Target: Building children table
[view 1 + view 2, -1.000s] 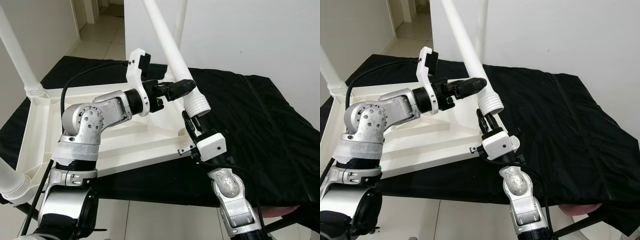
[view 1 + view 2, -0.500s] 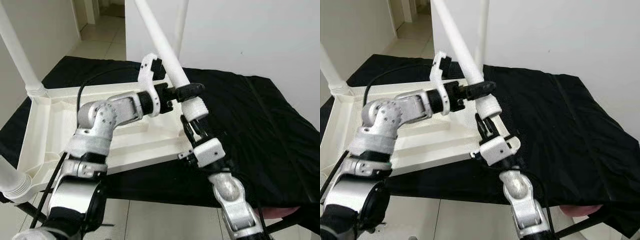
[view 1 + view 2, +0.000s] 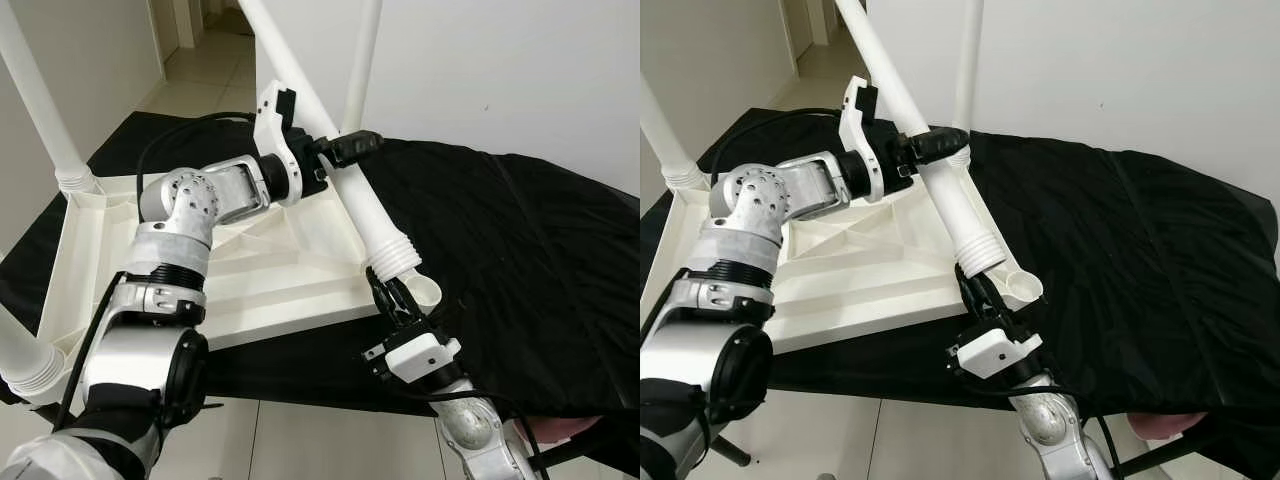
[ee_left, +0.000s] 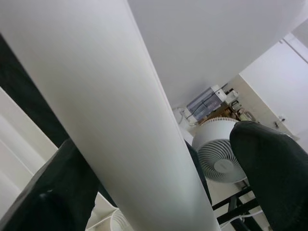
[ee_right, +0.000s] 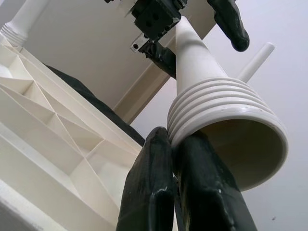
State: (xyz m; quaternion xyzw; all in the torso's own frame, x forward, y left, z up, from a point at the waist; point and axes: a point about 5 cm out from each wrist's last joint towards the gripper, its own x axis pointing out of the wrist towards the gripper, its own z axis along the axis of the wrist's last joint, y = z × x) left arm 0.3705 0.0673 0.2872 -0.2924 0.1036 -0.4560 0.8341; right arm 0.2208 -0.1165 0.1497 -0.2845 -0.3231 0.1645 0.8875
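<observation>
Children's table top (image 3: 250,270), white plastic, lies upside down on a worktop draped in black cloth (image 3: 520,250); ribbed underside faces up, corner sockets at its edges.
Fitted legs: one white leg (image 3: 35,110) stands upright in the far left corner socket; another (image 3: 362,60) rises at the far right corner; a third ribbed leg base (image 3: 25,370) sits at the near left corner.
Loose table leg (image 3: 360,190), white, tapered, with a ribbed collar and open hollow end, slants over the near right corner of the top, wide end lowest and just above the corner socket (image 3: 1025,285).
Left claw (image 3: 350,148), fingers spread to either side of the loose leg's shaft, open around it midway up.
Right claw (image 3: 395,295), fingers pinching the ribbed collar's rim, one inside the hollow end and one outside, in the right wrist view.
White pedestal fan (image 4: 219,161), on the floor behind the leg, seen in the left wrist view.
</observation>
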